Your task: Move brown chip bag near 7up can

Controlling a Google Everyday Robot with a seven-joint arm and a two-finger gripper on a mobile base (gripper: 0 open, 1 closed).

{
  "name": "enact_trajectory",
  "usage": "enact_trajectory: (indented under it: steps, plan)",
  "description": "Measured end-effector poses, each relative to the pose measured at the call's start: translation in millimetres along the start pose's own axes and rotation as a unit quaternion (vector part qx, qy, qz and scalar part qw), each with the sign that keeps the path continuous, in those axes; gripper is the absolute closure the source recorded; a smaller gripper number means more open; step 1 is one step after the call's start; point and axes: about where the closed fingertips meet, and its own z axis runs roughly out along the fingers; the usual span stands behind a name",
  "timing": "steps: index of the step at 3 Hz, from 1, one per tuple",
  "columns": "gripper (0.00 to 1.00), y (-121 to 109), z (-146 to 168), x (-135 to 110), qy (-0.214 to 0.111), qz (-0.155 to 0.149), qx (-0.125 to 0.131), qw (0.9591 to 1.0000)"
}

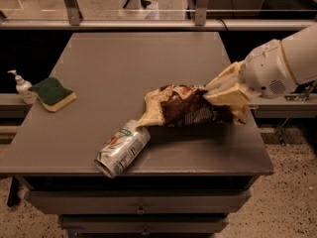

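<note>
The brown chip bag (pixel 185 107) hangs above the grey table (pixel 124 68), its cream left end right next to the top of the 7up can (pixel 122 148). The can lies on its side near the table's front edge, one end toward the front left. My gripper (pixel 224 94) comes in from the right on a white arm and is opening at the bag's right end, with the bag still a little above the table.
A green-and-yellow sponge (pixel 53 93) lies at the table's left edge, with a small white pump bottle (pixel 22 87) just beyond it. A metal rail with posts (pixel 200 4) runs behind the table. Drawers sit below the front edge.
</note>
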Motion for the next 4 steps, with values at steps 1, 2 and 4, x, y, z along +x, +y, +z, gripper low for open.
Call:
enact_trajectory:
  steps: [1,2,4]
  plan:
    - [0.36,3.2,3.0,-0.3,0.003,0.002,-0.006,1.0000]
    - [0.13,6.1,5.6,-0.3,0.005,0.004,-0.011,0.9999]
    - [0.00,5.2,3.6,3.3,0.004,0.007,-0.009,0.9999]
